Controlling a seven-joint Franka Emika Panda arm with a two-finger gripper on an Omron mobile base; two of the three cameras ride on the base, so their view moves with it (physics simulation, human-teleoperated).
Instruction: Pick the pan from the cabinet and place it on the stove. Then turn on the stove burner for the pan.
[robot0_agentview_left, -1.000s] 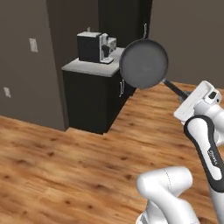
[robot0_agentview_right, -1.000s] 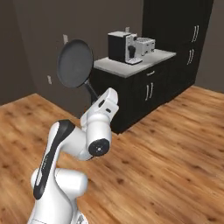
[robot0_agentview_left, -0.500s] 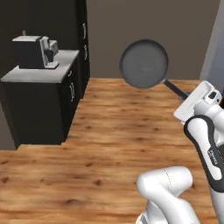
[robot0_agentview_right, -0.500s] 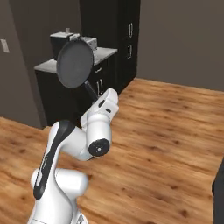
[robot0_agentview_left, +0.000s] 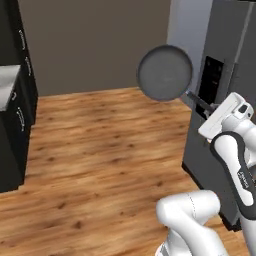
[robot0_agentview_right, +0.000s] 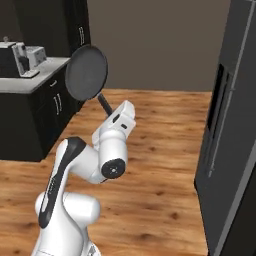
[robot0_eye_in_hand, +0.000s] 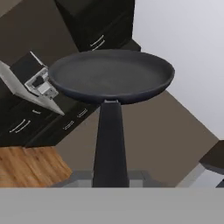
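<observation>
The pan (robot0_agentview_left: 165, 72) is a round dark grey frying pan held up in the air, tilted, with its open inside facing the base cameras. Its long black handle runs down to my gripper (robot0_agentview_left: 212, 107), which is shut on the handle's end. From the right base view the pan (robot0_agentview_right: 86, 72) hangs above my gripper (robot0_agentview_right: 111, 114) and the white arm. The hand view looks along the handle to the pan (robot0_eye_in_hand: 109, 74), whose bowl is bare inside. A tall black cabinet (robot0_agentview_right: 75, 25) with vertical silver handles stands at the far left. The stove and the stove burner are out of view.
A tall dark grey fridge (robot0_agentview_left: 225, 60) stands close on the right (robot0_agentview_right: 235, 125). At the left, low black cabinets (robot0_agentview_left: 12, 130) carry a grey counter (robot0_agentview_right: 35, 80) with a coffee machine (robot0_agentview_right: 20, 52). Wooden floor (robot0_agentview_left: 100, 150) lies open between them, with a grey wall behind.
The whole picture has swung: the counter and black cabinets slid off to the left and the fridge came in at the right. The pan stays held the same way.
</observation>
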